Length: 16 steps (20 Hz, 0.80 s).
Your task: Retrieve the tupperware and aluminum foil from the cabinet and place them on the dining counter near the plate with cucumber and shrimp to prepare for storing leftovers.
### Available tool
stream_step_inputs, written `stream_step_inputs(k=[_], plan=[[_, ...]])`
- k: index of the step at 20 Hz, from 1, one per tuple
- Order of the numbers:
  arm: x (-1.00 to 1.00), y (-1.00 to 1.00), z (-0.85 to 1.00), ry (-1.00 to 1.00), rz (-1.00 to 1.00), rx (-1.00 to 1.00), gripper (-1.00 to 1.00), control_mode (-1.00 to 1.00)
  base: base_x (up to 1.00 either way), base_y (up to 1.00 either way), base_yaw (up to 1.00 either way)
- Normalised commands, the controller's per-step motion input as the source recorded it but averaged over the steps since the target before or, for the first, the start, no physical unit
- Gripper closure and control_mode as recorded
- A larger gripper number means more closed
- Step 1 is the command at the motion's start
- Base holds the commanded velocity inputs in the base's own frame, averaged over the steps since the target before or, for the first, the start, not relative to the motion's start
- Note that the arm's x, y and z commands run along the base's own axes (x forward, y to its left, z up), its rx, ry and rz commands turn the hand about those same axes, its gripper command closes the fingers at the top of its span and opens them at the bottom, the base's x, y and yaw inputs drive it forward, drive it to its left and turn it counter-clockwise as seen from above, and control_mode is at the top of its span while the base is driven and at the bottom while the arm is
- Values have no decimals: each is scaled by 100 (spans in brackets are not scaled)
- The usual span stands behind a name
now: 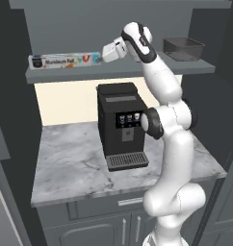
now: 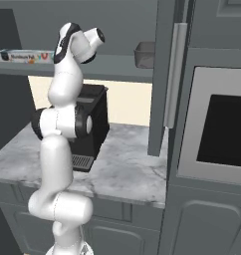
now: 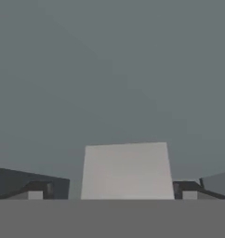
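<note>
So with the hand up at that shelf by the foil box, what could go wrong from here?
1. The open gripper straddles the end of the aluminum foil; the hand view shows little depth between the fingers, so closing now may pinch only the tip and slip.
2. Pushing forward could shove the carton along the cabinet shelf.
3. Coming down, the carton could knock the coffee machine directly below.

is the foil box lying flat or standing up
Lying flat: the aluminum foil rests lengthwise on the cabinet shelf, printed side facing out.
</note>
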Motion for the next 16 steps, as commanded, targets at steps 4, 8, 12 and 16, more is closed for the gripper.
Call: stream_step_inputs(k=[4,8,12,16], plan=[[0,38,-46,-1,0,-3,100,-100,0,0,0],[-40,3,-18,-5,-2,0,100,-100,0,0,0],[-95,-19,-24,-12,-18,0,100,-100,0,0,0],[-100,-22,-41,-18,-28,5,100,-100,0,0,0]])
